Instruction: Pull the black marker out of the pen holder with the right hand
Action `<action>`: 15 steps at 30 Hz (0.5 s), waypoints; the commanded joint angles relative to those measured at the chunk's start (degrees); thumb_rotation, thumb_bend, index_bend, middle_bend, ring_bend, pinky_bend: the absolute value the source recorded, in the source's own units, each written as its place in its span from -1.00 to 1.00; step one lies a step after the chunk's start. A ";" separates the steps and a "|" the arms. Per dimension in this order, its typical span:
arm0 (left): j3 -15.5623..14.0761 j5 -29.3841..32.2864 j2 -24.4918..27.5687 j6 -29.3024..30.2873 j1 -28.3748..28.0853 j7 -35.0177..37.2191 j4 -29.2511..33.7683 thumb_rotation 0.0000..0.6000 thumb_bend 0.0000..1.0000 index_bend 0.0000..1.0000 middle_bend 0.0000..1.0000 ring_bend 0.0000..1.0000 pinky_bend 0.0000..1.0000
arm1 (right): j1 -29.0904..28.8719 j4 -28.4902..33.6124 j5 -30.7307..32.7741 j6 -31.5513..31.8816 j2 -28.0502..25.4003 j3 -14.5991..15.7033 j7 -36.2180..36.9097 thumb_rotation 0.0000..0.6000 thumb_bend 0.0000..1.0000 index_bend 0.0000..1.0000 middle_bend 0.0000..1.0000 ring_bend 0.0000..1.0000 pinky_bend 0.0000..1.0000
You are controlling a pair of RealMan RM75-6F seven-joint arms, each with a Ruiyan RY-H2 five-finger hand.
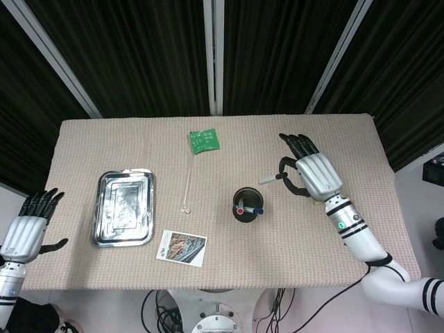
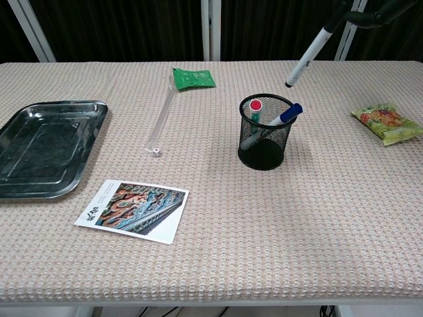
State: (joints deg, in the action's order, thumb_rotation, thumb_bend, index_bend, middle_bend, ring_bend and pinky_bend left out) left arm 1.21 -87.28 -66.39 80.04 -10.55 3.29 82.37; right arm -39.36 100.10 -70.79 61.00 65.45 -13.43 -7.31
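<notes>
The black mesh pen holder (image 1: 248, 205) (image 2: 266, 132) stands right of the table's middle with a red-capped and a blue-capped marker in it. The black marker (image 1: 271, 178) (image 2: 308, 57) hangs tilted in the air, fully clear of the holder, above and to its right. My right hand (image 1: 313, 175) pinches its upper end; in the chest view only the fingertips (image 2: 370, 14) show at the top edge. My left hand (image 1: 26, 227) hovers open off the table's left edge, holding nothing.
A steel tray (image 1: 123, 207) (image 2: 39, 146) lies at the left, a picture card (image 1: 182, 248) (image 2: 133, 209) near the front edge. A thin clear rod (image 1: 187, 182) (image 2: 162, 118) and a green packet (image 1: 203, 141) (image 2: 192, 78) lie behind. A snack bag (image 2: 387, 123) lies at the right.
</notes>
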 commanded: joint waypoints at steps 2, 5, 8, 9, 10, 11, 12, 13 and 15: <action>0.01 0.17 -0.03 -0.31 -0.10 0.02 -0.11 1.00 -0.75 -0.91 -1.00 -1.00 -0.97 | 0.42 -3.16 1.46 -0.11 0.56 0.09 -0.53 1.00 -0.29 0.46 -0.95 -1.00 -1.00; 0.01 0.33 -0.16 -0.66 -0.23 0.16 -0.32 1.00 -0.75 -0.91 -1.00 -1.00 -0.97 | 0.21 -6.04 3.11 -1.63 1.84 0.41 -0.40 1.00 -0.29 0.48 -0.95 -1.00 -1.00; 0.03 0.53 -0.31 -0.95 -0.31 0.26 -0.55 1.00 -0.75 -0.91 -1.00 -1.00 -0.97 | -0.32 -9.18 4.29 -3.08 3.48 1.00 -1.70 1.00 -0.29 0.49 -0.95 -1.00 -1.00; 0.04 0.60 -0.35 -1.00 -0.31 0.29 -0.63 1.00 -0.75 -0.91 -1.00 -1.00 -0.97 | -0.54 -10.04 4.71 -3.64 3.95 1.27 -2.41 1.00 -0.29 0.50 -0.94 -1.00 -1.00; 0.06 0.70 -0.40 -1.06 -0.31 0.36 -0.73 1.00 -0.75 -0.91 -1.00 -1.00 -0.97 | -0.75 -10.84 5.16 -4.17 4.48 1.46 -2.99 1.00 -0.29 0.50 -0.93 -1.00 -1.00; 0.08 0.84 -0.46 -1.15 -0.30 0.48 -0.88 1.00 -0.75 -0.91 -1.00 -1.00 -0.97 | -1.02 -11.88 5.75 -4.72 5.33 1.59 -3.49 1.00 -0.29 0.51 -0.92 -1.00 -1.00; 0.09 0.95 -0.50 -1.24 -0.31 0.59 -1.01 1.00 -0.75 -0.91 -1.00 -1.00 -0.97 | -1.24 -12.57 6.17 -5.17 5.98 1.63 -3.66 1.00 -0.29 0.51 -0.92 -1.00 -1.00; 0.10 1.04 -0.54 -1.33 -0.31 0.69 -1.13 1.00 -0.75 -0.91 -1.00 -1.00 -0.97 | -1.47 -13.19 6.55 -5.69 6.60 1.66 -3.71 1.00 -0.29 0.52 -0.92 -1.00 -1.00; 0.12 1.18 -0.61 -1.54 -0.37 0.88 -1.38 1.00 -0.75 -0.91 -1.00 -1.00 -0.97 | -2.11 -14.53 6.96 -6.66 7.94 1.74 -4.11 1.00 -0.29 0.54 -0.92 -1.00 -1.00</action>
State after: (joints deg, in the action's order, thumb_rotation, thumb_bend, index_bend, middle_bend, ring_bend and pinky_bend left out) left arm 1.32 -86.13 -66.98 78.54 -10.90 4.13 81.03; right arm -40.94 86.32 -64.34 55.05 72.61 -11.88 -10.96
